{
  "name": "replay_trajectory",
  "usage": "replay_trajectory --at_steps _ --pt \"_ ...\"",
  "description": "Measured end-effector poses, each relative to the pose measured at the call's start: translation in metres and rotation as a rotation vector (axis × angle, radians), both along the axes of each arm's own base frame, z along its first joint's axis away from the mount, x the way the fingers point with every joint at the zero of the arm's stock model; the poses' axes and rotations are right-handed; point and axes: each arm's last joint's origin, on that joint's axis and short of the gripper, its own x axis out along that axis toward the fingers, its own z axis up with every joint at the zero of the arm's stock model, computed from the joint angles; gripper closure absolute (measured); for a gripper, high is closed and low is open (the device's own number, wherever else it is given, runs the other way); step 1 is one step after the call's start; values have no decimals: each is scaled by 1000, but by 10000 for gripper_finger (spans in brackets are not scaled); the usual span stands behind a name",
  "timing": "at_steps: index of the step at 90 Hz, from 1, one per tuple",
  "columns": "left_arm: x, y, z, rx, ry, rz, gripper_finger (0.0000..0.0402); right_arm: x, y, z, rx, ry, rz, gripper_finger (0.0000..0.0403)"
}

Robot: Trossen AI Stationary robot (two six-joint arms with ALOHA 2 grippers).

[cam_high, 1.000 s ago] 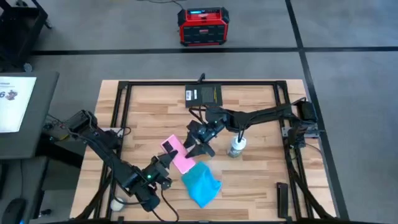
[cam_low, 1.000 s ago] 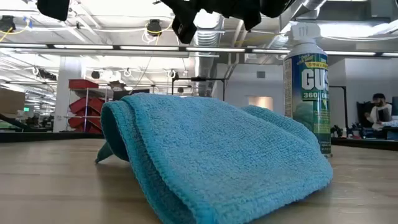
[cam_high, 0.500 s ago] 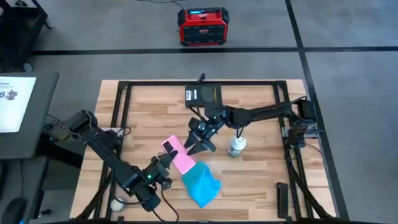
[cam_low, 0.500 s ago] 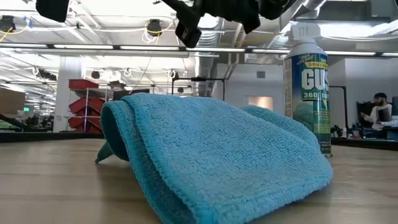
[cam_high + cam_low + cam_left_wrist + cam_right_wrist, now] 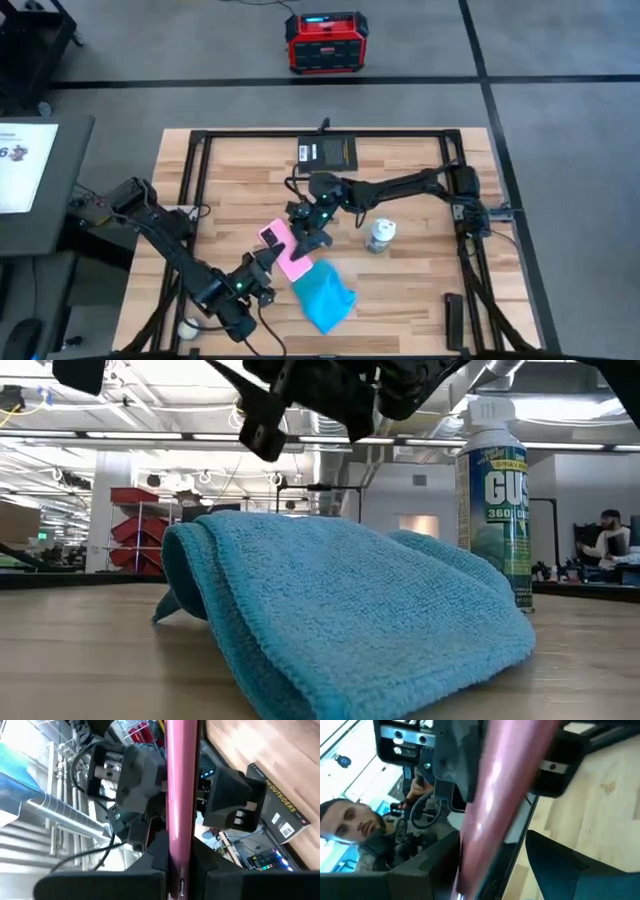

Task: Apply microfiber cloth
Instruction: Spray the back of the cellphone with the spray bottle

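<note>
Both tools, left (image 5: 262, 268) and right (image 5: 303, 226), clamp the phone (image 5: 283, 249); cloth (image 5: 323, 293) lies untouched. Next, free one tool for it.

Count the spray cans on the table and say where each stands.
1. A white-capped spray can with a green label stands upright on the wooden table, right of the pink-backed phone and beyond the sky-blue microfiber cloth. None other shows.

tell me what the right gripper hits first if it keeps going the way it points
Most likely the pink phone. The right gripper points down-left across the table toward the phone's far end, while the left gripper holds its near end. Depth is hard to judge.
</note>
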Motion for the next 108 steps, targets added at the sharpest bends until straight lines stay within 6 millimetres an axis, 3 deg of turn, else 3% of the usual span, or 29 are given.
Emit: replay_trajectory --at_steps 13,38,64,74,91,108 --pt "0 0 0 -7 -2 -3 396 -7 10 11 -33 -16 26 191" --pt "0 0 0 -9 -2 -4 396 -8 19 4 -77 2 51 190" --pt "0 0 0 -7 1 -4 396 -13 -7 3 -127 -15 10 191" --pt "0 0 0 -16 -7 -4 396 -18 -13 13 -170 -69 -1 193" --pt "0 0 0 -17 -8 -5 396 -31 -9 32 -260 -144 1 221" --pt "0 0 0 -17 -7 -5 396 -34 4 28 -304 -111 16 252"
